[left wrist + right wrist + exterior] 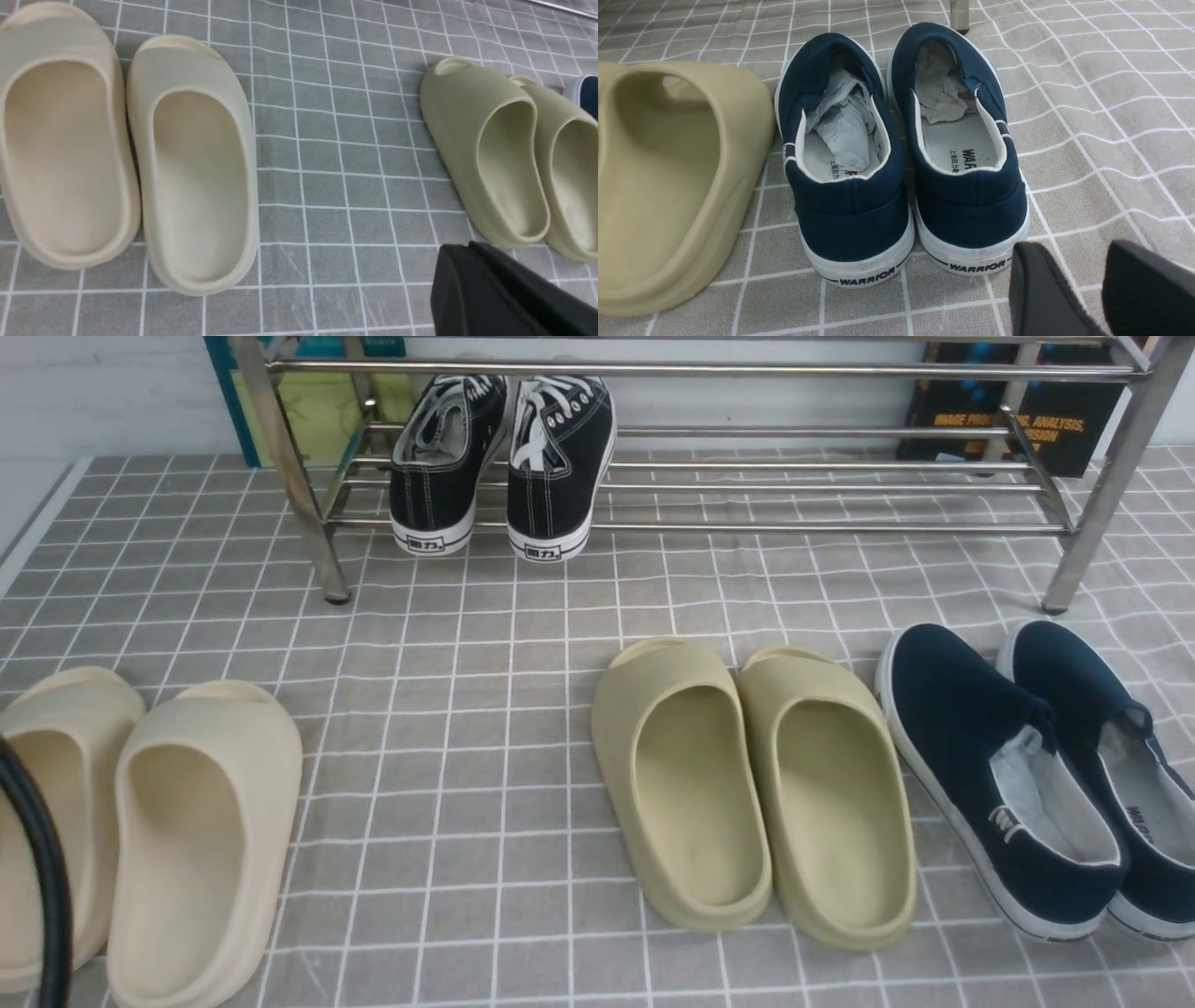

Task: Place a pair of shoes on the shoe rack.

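Front view shows the pair of black sneakers (504,462) already sitting side by side on the lower tubes of the shoe rack (747,485), at its far left end, heels toward the camera and long axes running near to far. They lie far ahead of both arms, and being left of centre they are judged closer to the left arm's side. Neither gripper touches them. The left gripper (509,291) hangs high over the checked cloth (350,186), between the beige slides (196,163) and the olive slides (490,154); its fingers are pressed together with nothing between them. The right gripper (1104,289) hovers just behind the navy slip-ons (906,154), fingers parted with a clear gap, holding nothing. Judged from this, placement looks finished.
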You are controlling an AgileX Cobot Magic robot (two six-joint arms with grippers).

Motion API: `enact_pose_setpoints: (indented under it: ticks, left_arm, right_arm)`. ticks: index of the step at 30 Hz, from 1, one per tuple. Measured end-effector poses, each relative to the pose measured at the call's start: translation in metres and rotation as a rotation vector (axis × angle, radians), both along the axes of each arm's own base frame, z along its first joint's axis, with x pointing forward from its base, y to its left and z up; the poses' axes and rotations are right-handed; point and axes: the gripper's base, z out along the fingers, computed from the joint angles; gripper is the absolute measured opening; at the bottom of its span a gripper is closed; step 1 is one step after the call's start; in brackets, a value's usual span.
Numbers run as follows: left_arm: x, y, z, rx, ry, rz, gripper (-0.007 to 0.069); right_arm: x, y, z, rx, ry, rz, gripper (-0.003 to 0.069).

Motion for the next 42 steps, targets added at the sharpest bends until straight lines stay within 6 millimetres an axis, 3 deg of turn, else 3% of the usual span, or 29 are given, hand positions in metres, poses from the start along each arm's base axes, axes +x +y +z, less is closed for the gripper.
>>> enact_pose_setpoints:
  ticks: [1,7,8,10,16,17,22,31,42]
  left_arm:
    - [0.0,0.0,-0.001,0.001,-0.001,0.001,-0.0013]
    - [0.005,0.003,-0.063,-0.039,-0.1,0.071,-0.0013]
    - [0.005,0.003,-0.065,-0.046,-0.106,0.079,-0.0013]
    - [0.003,0.006,-0.095,-0.084,-0.211,0.133,-0.0013]
    - [-0.007,0.016,-0.144,0.012,-0.482,0.212,-0.0013]
    - [-0.007,0.016,-0.144,0.017,-0.482,0.214,-0.0013]
    - [-0.007,0.02,-0.182,0.068,-0.439,0.255,-0.0013]
    - [-0.01,0.023,-0.197,0.099,-0.307,0.315,-0.0013]
    - [-0.01,0.023,-0.197,0.137,-0.303,0.297,-0.0013]
  right_arm:
    - [0.0,0.0,0.0,0.0,0.0,0.0,0.0246]
    - [0.0,0.0,0.0,0.0,0.0,0.0,0.0246]
    - [0.0,0.0,0.0,0.0,0.0,0.0,0.0246]
    - [0.0,0.0,0.0,0.0,0.0,0.0,0.0246]
    - [0.0,0.0,0.0,0.0,0.0,0.0,0.0246]
    - [0.0,0.0,0.0,0.0,0.0,0.0,0.0246]
    - [0.0,0.0,0.0,0.0,0.0,0.0,0.0246]
    - [0.0,0.0,0.0,0.0,0.0,0.0,0.0246]
    - [0.0,0.0,0.0,0.0,0.0,0.0,0.0246]
